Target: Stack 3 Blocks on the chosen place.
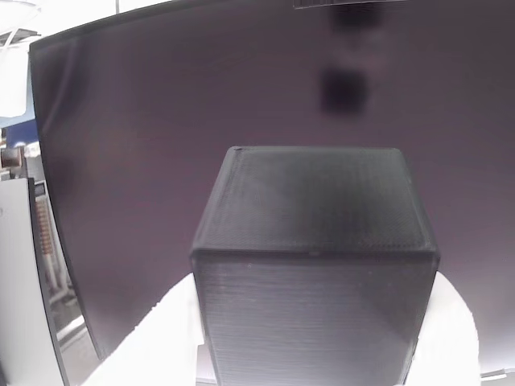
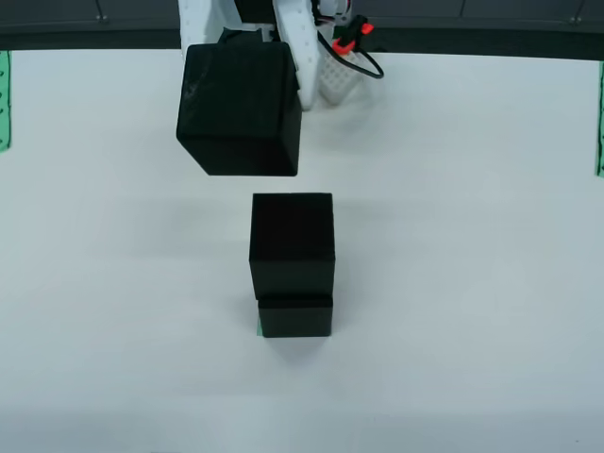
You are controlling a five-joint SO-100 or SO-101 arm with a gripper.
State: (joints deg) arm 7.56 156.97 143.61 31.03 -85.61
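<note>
Blocks: two stacked (image 2: pixel 293 245) on the green patch (image 2: pixel 260 329), third (image 2: pixel 241 109) clenched in end effector (image 2: pixel 247 42), hovering at eleven o'clock.

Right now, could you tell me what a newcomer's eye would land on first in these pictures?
First, the black cube held up by the white gripper near the top of the view from above, left of the stack. Next, the two stacked cubes at the table's middle. In the gripper's view, the held cube looms before a dark screen.
</note>
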